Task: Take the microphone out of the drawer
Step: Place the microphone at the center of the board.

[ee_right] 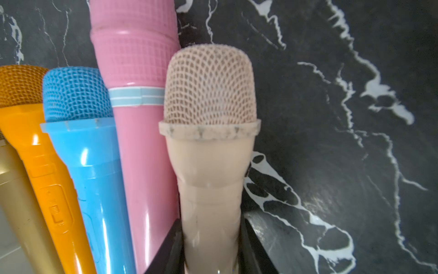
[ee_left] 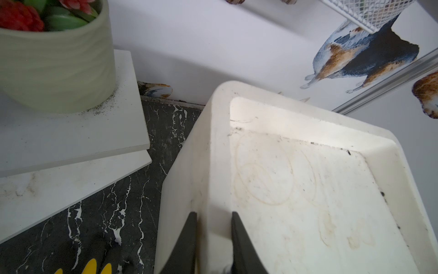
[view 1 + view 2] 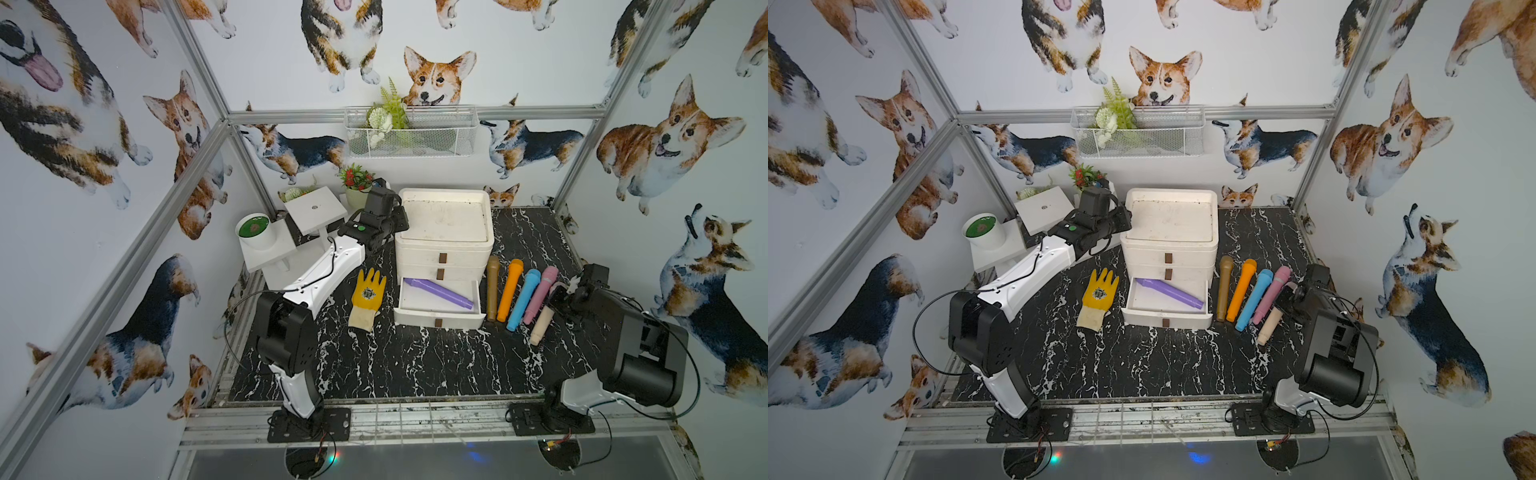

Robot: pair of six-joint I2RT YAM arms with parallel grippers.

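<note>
A purple microphone (image 3: pixel 438 293) (image 3: pixel 1169 293) lies slantwise in the open bottom drawer (image 3: pixel 438 321) (image 3: pixel 1167 319) of the white three-drawer cabinet (image 3: pixel 444 192) (image 3: pixel 1173 192). My left gripper (image 3: pixel 397 220) (image 3: pixel 1125 220) (image 2: pixel 214 214) is shut on the left rim of the cabinet (image 2: pixel 213 142), one finger on each side of the wall. My right gripper (image 3: pixel 557 297) (image 3: pixel 1283 297) (image 1: pixel 211 223) is shut on the neck of a beige microphone (image 3: pixel 542 326) (image 3: pixel 1268 326) (image 1: pixel 208 154). That microphone is low over the table, at the right end of a row, beside a pink one.
Right of the cabinet lie gold (image 3: pixel 492 291), orange (image 3: pixel 510 291), blue (image 3: pixel 523 299) and pink (image 3: pixel 540 291) microphones. A yellow glove (image 3: pixel 368 297) lies left of the drawer. A flower pot (image 2: pixel 57 71) and white stands (image 3: pixel 316 210) crowd the back left. A wire basket (image 3: pixel 411 133) hangs on the back wall.
</note>
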